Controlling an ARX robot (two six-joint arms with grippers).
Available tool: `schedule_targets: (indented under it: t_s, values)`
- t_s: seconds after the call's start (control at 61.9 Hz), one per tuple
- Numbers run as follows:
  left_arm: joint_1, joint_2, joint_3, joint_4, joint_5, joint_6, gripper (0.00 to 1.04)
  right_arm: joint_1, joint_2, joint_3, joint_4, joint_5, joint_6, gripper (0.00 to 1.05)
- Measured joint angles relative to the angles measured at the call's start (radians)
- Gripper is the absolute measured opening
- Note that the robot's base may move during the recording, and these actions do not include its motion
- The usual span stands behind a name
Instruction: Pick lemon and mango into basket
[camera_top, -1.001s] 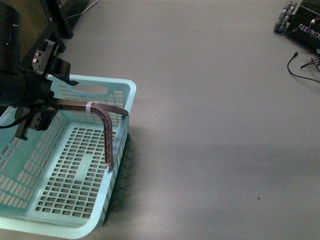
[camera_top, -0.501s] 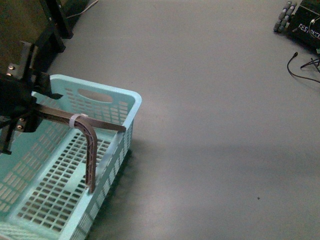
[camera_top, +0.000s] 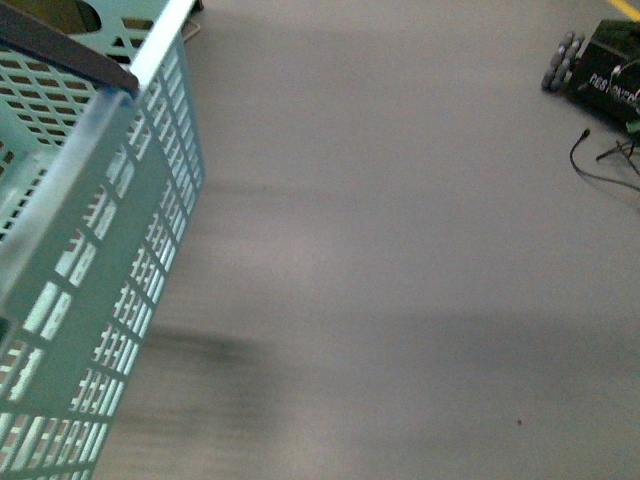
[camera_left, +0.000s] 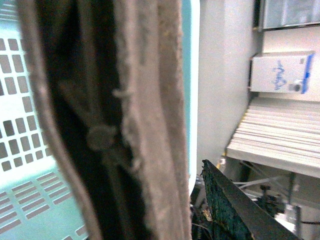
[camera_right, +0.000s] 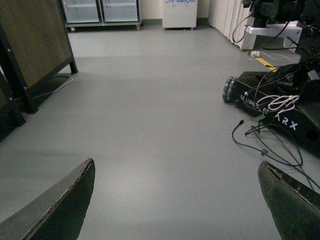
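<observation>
Ribbed handle (camera_left: 150, 125) fills my left hand's camera, the basket (camera_top: 120, 250) and its lattice wall just behind, tilted and blurred. That hand grips the handle. Right hand (camera_right: 177, 205) is spread apart over bare floor (camera_right: 150, 100), with a black wheeled base (camera_right: 280, 100) beyond.

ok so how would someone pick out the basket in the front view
Start from the wide grey floor; along the left side of the front view the basket looms close, tilted. It is the only light aqua thing, with slotted lattice walls, unlike the black wheeled base at the far upper right.
</observation>
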Motion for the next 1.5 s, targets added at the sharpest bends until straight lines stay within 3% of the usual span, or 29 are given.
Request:
schedule_targets:
  t_s: [0.226,1.502]
  values:
    - [-0.075,-0.224,0.110,-0.210,-0.053,-0.033,0.27,0.000,0.000,0.000,0.000,0.000,0.000,0.96]
    - [-0.090,-0.242,0.124,-0.220,-0.051,-0.039,0.27,0.000,0.000,0.000,0.000,-0.002,0.000,0.96]
